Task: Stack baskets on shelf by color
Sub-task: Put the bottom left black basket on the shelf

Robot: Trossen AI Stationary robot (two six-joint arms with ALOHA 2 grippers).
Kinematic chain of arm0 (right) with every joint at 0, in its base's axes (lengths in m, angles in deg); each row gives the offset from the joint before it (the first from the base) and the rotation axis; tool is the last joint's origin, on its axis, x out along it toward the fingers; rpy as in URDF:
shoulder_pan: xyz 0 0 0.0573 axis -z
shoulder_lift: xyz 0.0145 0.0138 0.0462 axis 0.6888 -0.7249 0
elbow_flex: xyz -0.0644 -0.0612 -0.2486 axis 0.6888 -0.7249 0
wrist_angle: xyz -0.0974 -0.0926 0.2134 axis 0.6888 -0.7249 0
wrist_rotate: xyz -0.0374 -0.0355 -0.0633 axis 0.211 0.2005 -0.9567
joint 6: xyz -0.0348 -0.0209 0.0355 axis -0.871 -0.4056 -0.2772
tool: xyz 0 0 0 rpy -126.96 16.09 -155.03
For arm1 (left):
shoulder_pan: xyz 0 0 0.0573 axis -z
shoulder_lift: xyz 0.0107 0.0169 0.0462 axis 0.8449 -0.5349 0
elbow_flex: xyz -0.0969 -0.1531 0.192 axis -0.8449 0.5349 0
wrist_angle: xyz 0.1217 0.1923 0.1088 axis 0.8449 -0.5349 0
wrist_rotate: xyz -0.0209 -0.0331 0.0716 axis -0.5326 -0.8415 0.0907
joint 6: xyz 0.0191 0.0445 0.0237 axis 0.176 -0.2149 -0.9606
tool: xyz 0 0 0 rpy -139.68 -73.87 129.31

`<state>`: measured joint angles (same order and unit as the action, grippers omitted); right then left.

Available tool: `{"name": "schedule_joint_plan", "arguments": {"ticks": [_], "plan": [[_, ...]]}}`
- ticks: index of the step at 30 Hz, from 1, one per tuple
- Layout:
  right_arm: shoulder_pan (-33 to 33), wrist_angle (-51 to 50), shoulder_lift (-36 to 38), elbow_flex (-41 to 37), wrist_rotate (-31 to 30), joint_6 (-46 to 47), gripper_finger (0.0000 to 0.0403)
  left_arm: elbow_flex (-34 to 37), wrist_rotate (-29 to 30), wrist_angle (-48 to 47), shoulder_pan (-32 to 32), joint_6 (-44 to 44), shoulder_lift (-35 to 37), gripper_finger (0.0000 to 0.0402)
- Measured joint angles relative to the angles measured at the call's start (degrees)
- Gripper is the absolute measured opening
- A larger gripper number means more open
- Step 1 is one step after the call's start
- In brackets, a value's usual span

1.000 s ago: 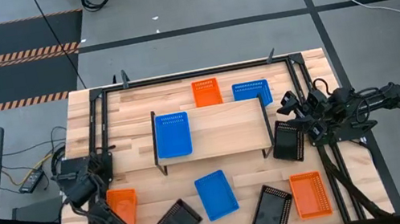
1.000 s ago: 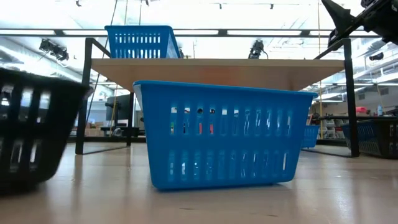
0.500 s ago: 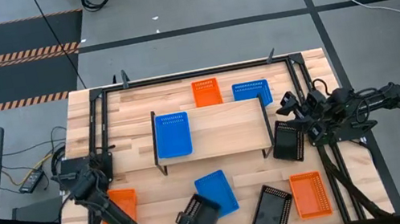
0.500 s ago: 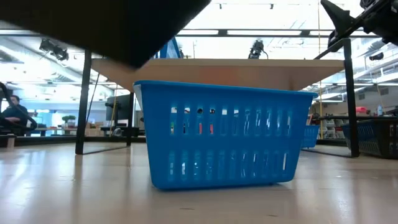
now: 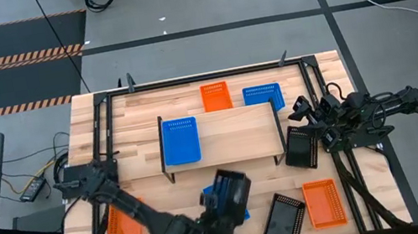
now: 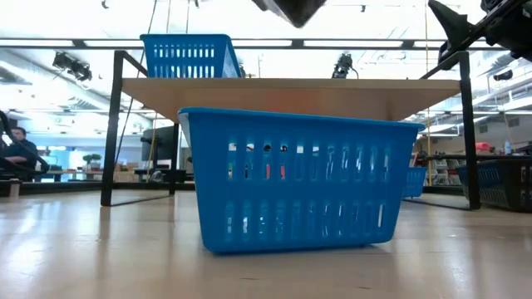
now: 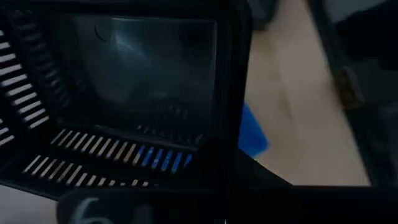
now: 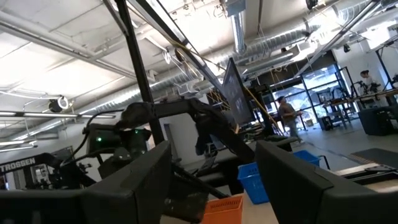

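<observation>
Black basket lifted above the blue basket near the front edge of the desk, just before the shelf. Left gripper with fingers pressed together, pinching the black basket's rim; its inside taking up much of the left wrist view. Only a dark corner of it in the low view, over the blue basket. Another blue basket on the shelf's left end. Right gripper at the desk's right edge, fingers spread wide, holding nothing, above a second black basket. Orange baskets near the front corners and behind the shelf.
</observation>
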<state>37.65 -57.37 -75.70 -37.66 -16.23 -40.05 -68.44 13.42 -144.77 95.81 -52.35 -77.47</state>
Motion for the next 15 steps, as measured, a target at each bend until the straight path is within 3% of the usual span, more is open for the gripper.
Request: {"name": "schedule_joint_plan", "arguments": {"ticks": [5, 11, 15], "plan": [[0.0, 0.0, 0.0, 0.0, 0.0, 0.0, 0.0240, -0.3, 0.0, 0.9, -4.8, -1.7, 0.2, 0.0004], [0.0, 0.0, 0.0, 0.0, 0.0, -0.8, 0.0240, -8.2, -0.2, -2.3, -10.2, -5.2, 0.2, 0.0004], [0.0, -0.7, 0.0, 0.0, 0.0, -1.4, 0.0240, -7.0, -2.9, -2.9, -14.6, -4.9, 3.2, 0.0004]]}}
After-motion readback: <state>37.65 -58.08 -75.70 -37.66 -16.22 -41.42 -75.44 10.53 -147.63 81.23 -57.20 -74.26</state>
